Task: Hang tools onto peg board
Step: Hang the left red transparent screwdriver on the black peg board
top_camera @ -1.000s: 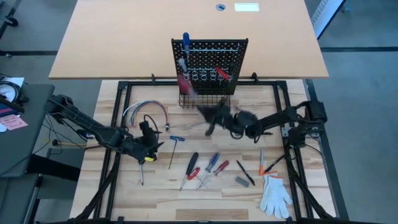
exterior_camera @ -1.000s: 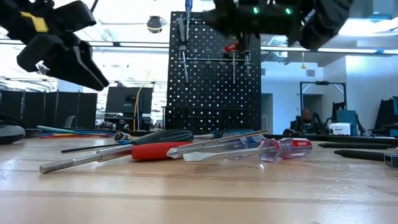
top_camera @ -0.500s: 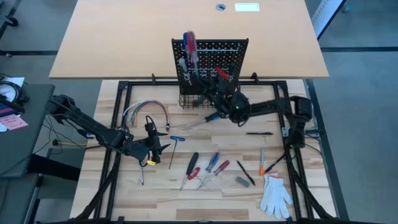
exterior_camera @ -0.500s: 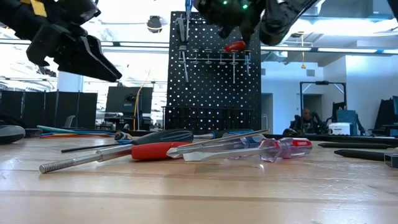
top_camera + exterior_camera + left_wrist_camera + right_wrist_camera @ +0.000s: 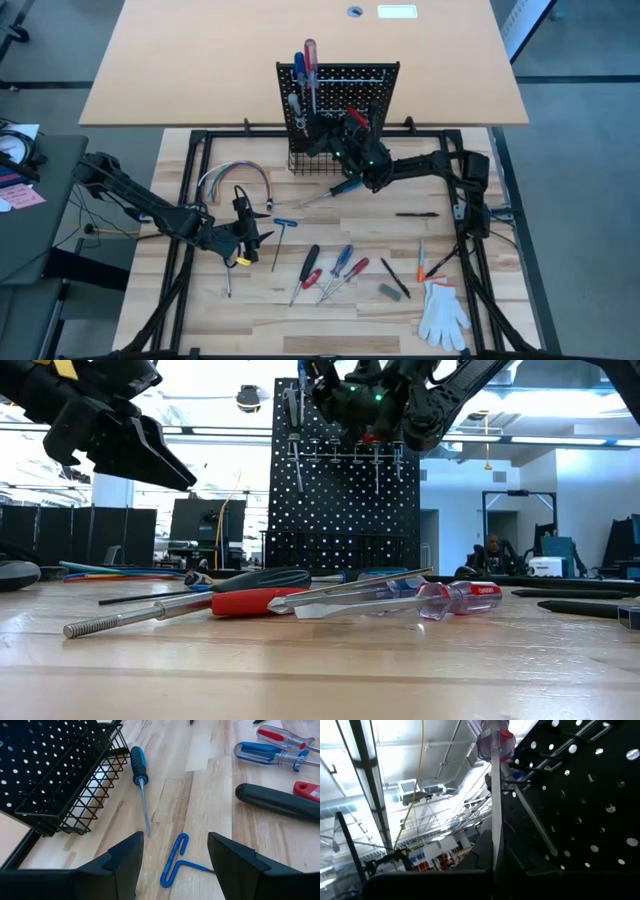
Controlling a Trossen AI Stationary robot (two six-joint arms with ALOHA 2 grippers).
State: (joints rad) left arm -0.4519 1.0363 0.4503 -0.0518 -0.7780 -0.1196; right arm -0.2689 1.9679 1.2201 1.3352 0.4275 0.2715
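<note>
The black peg board stands upright at the table's far middle, with a blue-handled screwdriver and other tools on it. My right gripper is right in front of it, shut on a red-and-clear-handled screwdriver whose handle reaches above the board's top. My left gripper hovers open at the left, over a blue hex key. A blue screwdriver lies by the board's wire basket. Several more screwdrivers lie on the near part of the table. My right gripper pinches the screwdriver's thin metal shaft between its two fingers, at the end away from the handle. The fingers slant upward toward the board. The screwdriver stands clear of the table, handle uppermost, close to the board's holed face.
A white glove lies at the near right and a loop of coloured wires at the left. A dark slim tool lies right of centre. A black frame borders the wooden top. A larger tan table stands behind.
My right gripper has gone from the table's middle toward the far edge and up to the peg board, rolling as it went. The red-handled screwdriver has been carried along and raised, and its handle now stands above the board's top.
</note>
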